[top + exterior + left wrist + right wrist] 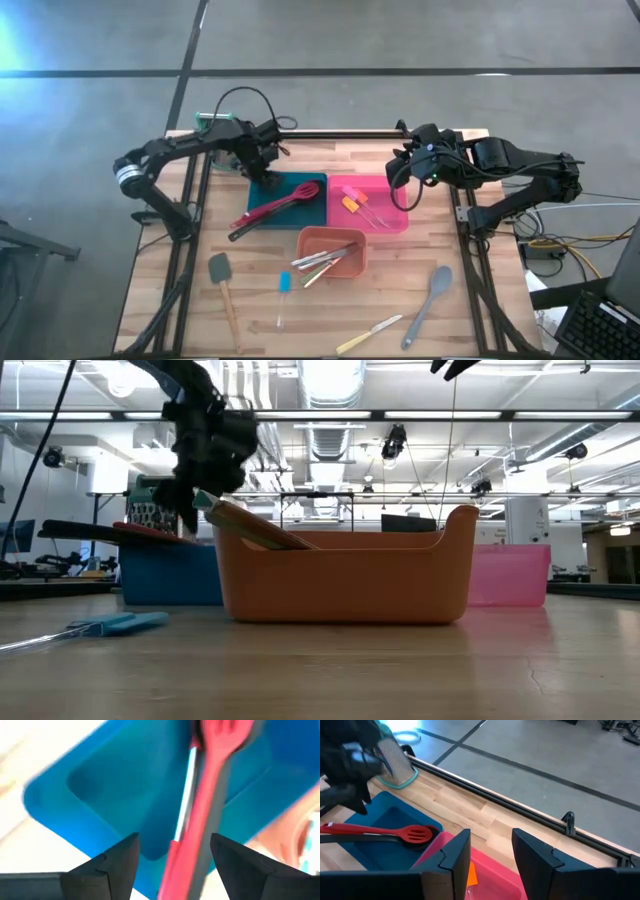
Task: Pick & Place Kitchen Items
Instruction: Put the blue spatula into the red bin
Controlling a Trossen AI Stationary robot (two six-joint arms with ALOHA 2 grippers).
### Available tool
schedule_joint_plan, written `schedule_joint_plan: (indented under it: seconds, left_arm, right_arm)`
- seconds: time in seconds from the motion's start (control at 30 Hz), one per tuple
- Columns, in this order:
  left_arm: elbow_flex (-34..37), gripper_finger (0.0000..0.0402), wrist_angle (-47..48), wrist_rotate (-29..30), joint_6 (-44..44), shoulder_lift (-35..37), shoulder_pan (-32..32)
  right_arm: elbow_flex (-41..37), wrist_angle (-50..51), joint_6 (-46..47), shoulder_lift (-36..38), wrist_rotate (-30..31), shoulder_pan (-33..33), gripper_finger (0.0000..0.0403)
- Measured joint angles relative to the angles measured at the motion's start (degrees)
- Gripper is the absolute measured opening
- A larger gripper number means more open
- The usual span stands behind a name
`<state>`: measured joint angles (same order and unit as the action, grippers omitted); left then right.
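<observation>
Left pincer (268, 172) hangs released over the blue tray (262, 205), red spoon (285, 203) lying in it: drop looks done. Right pincer (405, 178) waits partly shut above the pink tray (400, 222); next move means reaching a utensil on the counter (470, 310), say the grey spoon (428, 301).

Colours on the pale wood table (480, 300)

Blue tray (268, 195) holds a red slotted spoon (290, 199) beside a black utensil (262, 219); pink tray (395, 220) carries small orange-headed spatulas (352, 204); orange tray (353, 262) has metal knives (322, 260) with pastel handles; loose on the wood, a grey spatula (219, 268) with a tan handle, a light-blue-headed spatula (284, 284), a yellow-handled knife (355, 342), a grey spoon (432, 290); the grater (396, 757) is metal with a teal rim; both arms and their grippers are black.
</observation>
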<state>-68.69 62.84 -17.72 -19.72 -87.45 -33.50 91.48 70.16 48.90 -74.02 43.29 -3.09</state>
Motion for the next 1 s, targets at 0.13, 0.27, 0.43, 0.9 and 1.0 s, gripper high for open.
schedule_joint_plan:
  seconds: [0.13,0.27,0.43,0.9,1.0]
  left_arm:
    - [-7.2,0.0246,1.2,0.6,-0.4,1.8,1.3]
    - [-15.4,0.0245,1.4,7.1,-2.2,4.6,4.5]
    - [-25.1,0.0245,3.9,21.3,-6.1,8.3,12.0]
    - [-30.9,0.0239,10.6,47.2,-42.5,7.9,47.8]
    - [-30.6,0.0232,10.6,48.4,-50.0,5.5,53.8]
  right_arm:
    - [0.0,0.1,-1.7,0.0,0.0,0.0,0.0131]
    - [0.0,0.1,-2.1,0.0,-1.3,0.0,0.0126]
    - [-0.1,0.0,-2.2,0.0,-1.4,0.0,0.0127]
    - [-1.6,0.2,-2.6,0.0,-1.6,0.0,0.0141]
    - [-1.9,1.9,-2.6,0.0,-2.9,0.0,0.0138]
